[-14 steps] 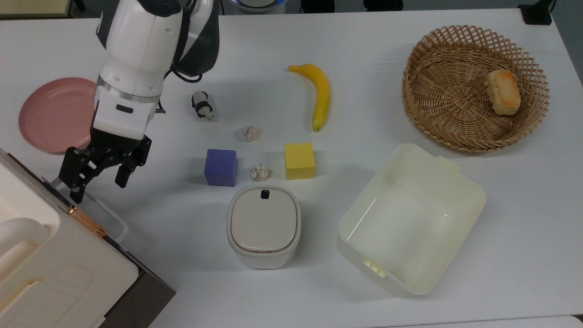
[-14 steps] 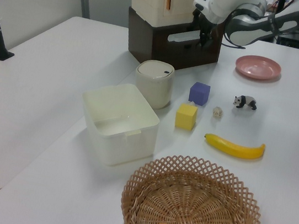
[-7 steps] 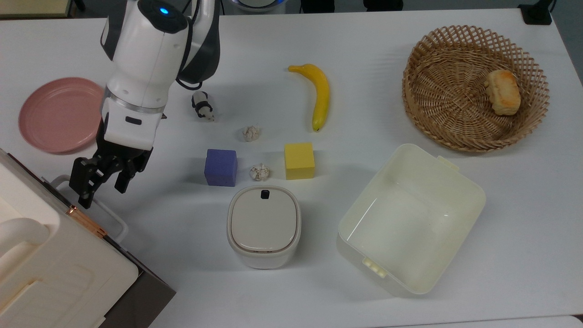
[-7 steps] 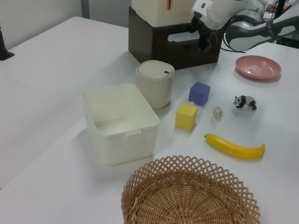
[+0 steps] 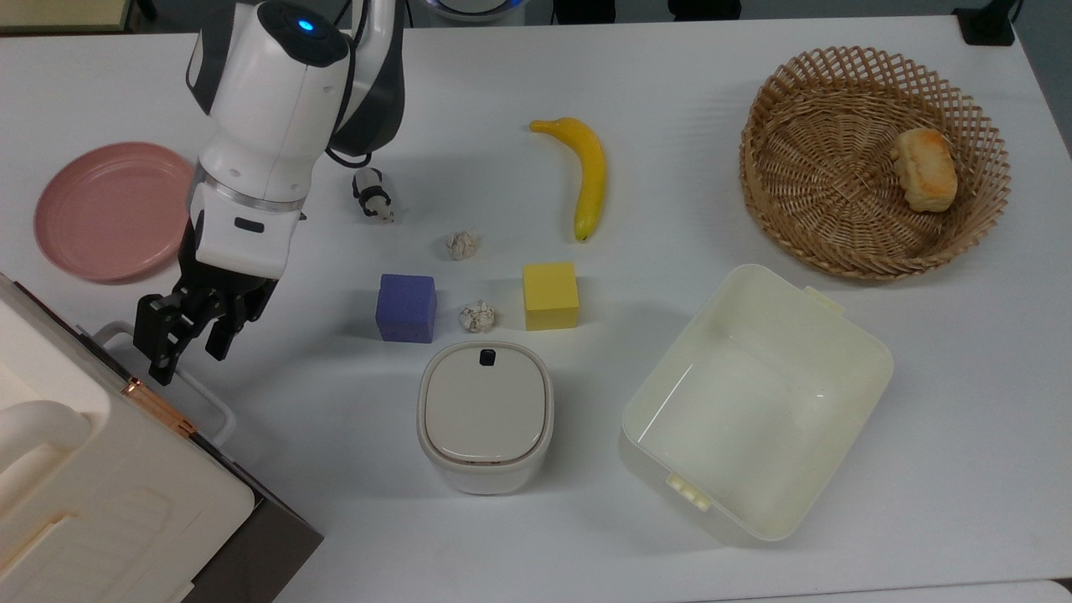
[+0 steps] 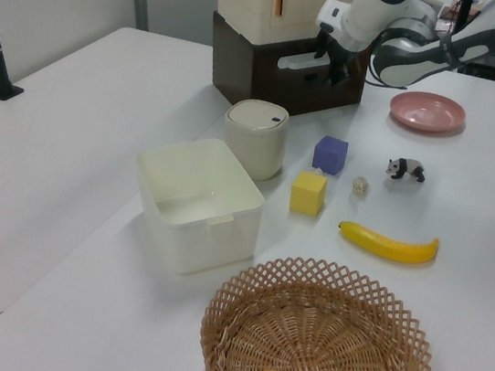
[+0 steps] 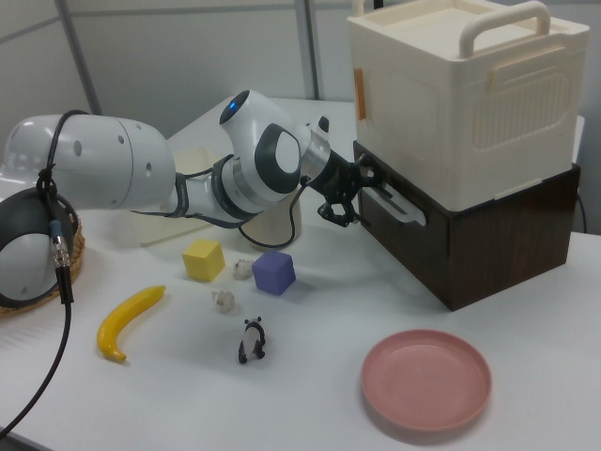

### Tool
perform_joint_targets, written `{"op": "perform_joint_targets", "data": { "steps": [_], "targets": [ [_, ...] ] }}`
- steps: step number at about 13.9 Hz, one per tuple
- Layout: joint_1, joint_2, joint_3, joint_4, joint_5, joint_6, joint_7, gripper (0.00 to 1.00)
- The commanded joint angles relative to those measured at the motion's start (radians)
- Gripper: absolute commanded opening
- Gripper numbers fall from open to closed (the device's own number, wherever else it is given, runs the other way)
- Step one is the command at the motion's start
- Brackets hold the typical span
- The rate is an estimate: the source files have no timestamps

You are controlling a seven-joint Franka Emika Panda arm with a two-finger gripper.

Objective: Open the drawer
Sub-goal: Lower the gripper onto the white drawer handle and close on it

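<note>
The gripper sits at the left of the top view, its black fingers apart and straddling the near end of the white loop handle, not closed on it. In the right view the gripper meets the handle just left of the cabinet's front. No brand, label or writing can be read anywhere.

The drawer is at the right of the right view, under a cream cabinet. Its dark brown front panel sits flush with the body, so it looks shut. In the left view it stands at top centre.

Further out in the top view lie a pink plate, a toy panda, a purple cube, a lidded white bin, a yellow cube, a banana, a cream tub and a wicker basket.
</note>
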Motion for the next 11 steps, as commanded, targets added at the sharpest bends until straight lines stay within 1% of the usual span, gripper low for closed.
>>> {"op": "perform_joint_targets", "data": {
  "steps": [1, 2, 3, 4, 5, 6, 8, 9, 10, 11],
  "targets": [
    [0.002, -0.004, -0.004, -0.005, -0.021, 0.033, -0.012, 0.60],
    [0.002, -0.004, -0.004, -0.005, -0.023, 0.033, -0.011, 0.56],
    [0.002, -0.003, -0.004, -0.003, -0.023, 0.033, -0.011, 0.54],
    [0.002, -0.001, -0.004, -0.003, -0.024, 0.033, -0.011, 0.49],
    [0.002, 0.009, -0.004, -0.002, -0.024, 0.033, -0.011, 0.48],
    [0.002, 0.016, -0.004, 0.000, -0.026, 0.035, -0.011, 0.43],
    [0.002, 0.017, -0.003, 0.007, -0.026, 0.050, -0.011, 0.38],
    [0.002, 0.017, -0.003, 0.007, -0.026, 0.050, -0.011, 0.38],
    [0.002, 0.017, -0.003, 0.007, -0.024, 0.053, -0.011, 0.33],
    [0.002, 0.017, -0.004, 0.007, -0.024, 0.053, -0.011, 0.31]
  ]
}}
